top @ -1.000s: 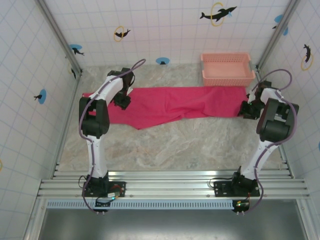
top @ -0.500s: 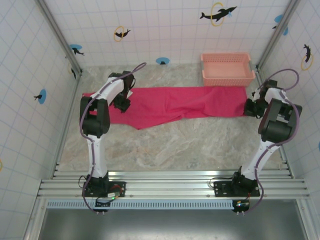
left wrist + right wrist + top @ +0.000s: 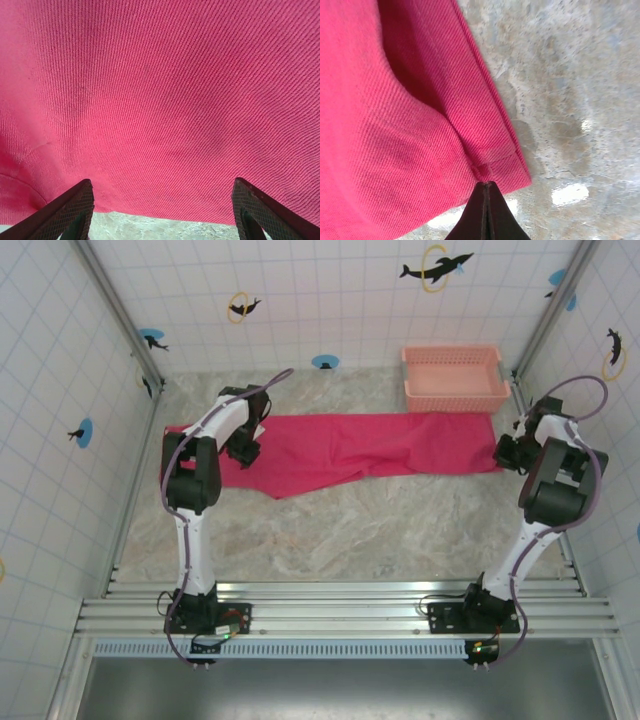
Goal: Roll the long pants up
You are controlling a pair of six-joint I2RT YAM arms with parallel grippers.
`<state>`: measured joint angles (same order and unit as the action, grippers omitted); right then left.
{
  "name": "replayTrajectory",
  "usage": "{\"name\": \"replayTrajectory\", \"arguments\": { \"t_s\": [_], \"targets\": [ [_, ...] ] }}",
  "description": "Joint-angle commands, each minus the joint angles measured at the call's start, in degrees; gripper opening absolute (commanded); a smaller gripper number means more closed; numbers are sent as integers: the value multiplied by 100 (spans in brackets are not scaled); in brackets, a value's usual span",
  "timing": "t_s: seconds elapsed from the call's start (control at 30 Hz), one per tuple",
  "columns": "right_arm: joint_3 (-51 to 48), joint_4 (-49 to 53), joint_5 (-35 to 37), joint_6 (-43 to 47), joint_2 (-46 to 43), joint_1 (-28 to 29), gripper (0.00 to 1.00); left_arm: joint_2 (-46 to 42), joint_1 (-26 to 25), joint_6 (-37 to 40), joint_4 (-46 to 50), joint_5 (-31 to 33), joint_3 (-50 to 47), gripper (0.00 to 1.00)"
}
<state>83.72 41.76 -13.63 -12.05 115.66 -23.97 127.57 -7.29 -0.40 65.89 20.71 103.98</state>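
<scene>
The long pants point(image 3: 370, 445) lie spread flat across the back of the table, bright magenta-red, running left to right. My left gripper point(image 3: 243, 452) hovers over their left end. In the left wrist view its fingers point(image 3: 75, 210) stand wide apart and open, with the cloth point(image 3: 160, 100) and its near edge just beyond them. My right gripper point(image 3: 503, 452) is at the pants' right end. In the right wrist view it point(image 3: 486, 186) is shut, pinching a small pucker of the hemmed corner point(image 3: 495, 165).
A pale pink plastic basket point(image 3: 453, 380) stands at the back right, just behind the pants' right end. Marbled table top point(image 3: 350, 530) stretches between the pants and the arm bases. Tiled walls close in on the left, right and back.
The right gripper has closed on the pants' right corner and drawn it slightly right and back, pulling that end straighter. The left gripper has shifted a little and stays open.
</scene>
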Motion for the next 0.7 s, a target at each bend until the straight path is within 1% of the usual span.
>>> {"name": "replayTrajectory", "arguments": {
  "t_s": [0.0,0.1,0.13,0.2,0.5,0.67],
  "targets": [
    [233,111,-141,8,-35,-7,11,117,-17,31,233,109,165,73],
    [81,17,-81,10,-156,41,17,105,-18,34,266,100,218,74],
    [50,8,-87,10,-145,38,26,111,-19,33,283,100,236,74],
    [39,-8,-110,14,-94,31,30,105,-17,47,299,122,254,74],
    [-29,-180,-290,-134,61,76,32,57,-23,3,338,65,201,73],
    [-87,-234,-291,-215,97,194,32,49,-18,-47,329,-11,153,73]
  ]
}}
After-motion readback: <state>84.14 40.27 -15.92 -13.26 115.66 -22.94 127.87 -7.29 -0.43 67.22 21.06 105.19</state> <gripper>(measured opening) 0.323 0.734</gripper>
